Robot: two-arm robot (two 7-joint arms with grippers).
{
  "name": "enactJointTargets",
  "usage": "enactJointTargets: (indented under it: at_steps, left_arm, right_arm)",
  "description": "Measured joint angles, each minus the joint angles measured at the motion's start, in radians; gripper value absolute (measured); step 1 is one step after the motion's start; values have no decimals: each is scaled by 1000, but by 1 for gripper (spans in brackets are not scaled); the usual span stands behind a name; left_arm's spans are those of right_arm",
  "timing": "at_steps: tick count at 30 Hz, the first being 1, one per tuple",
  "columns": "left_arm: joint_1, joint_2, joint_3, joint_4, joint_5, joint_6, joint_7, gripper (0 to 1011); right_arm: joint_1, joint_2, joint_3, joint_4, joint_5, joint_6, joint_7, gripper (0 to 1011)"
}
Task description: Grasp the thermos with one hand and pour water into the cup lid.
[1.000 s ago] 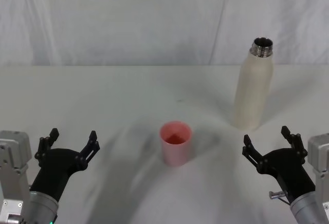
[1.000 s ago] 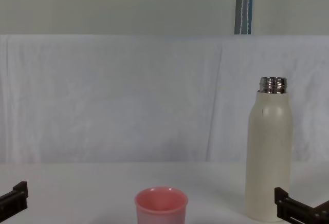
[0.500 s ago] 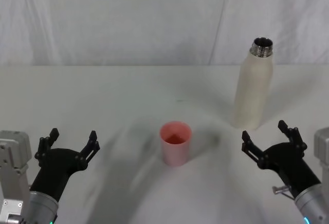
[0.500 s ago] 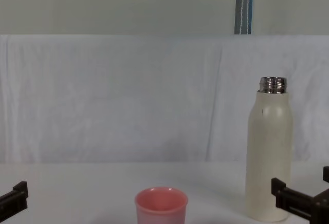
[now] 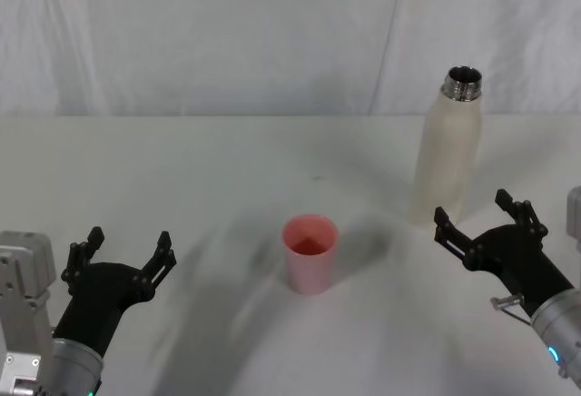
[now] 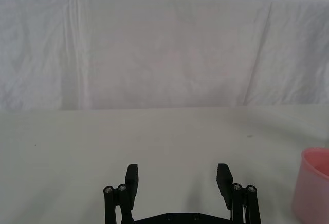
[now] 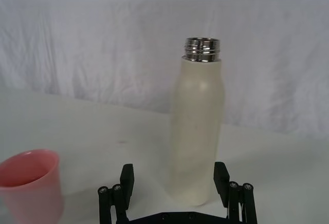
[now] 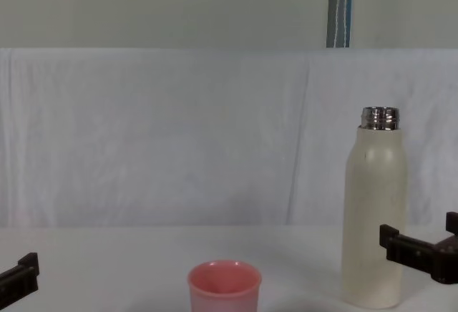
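**White surface with a bottle and a cup**

A white, cloth-covered surface carries two things. The thermos stands upright on it toward the far right, its cap off and its steel neck open at the top. The cup lid stands upright nearer the front, close to the middle, mouth up, well apart from the thermos. A white draped cloth rises behind the far edge of the surface. Soft shadows lie around the cup lid.
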Motion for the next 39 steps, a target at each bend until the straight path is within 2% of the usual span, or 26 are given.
enactJointTargets:
  at_steps: [11,19,28,39]
  left_arm:
    - [0,0,0,0,0,0,0,1001]
    - [0,0,0,0,0,0,0,1001]
    - [0,0,0,0,0,0,0,1001]
    - [0,0,0,0,0,0,0,1001]
  right_arm:
    - [59,-9,8,39,16,51,2,1000]
    - [108,-20,17,82,55,91,9,1000]
    - [153,-25,12,127,73,103,9,1000]
    - [226,-36,-17,213,73,94,12,1000]
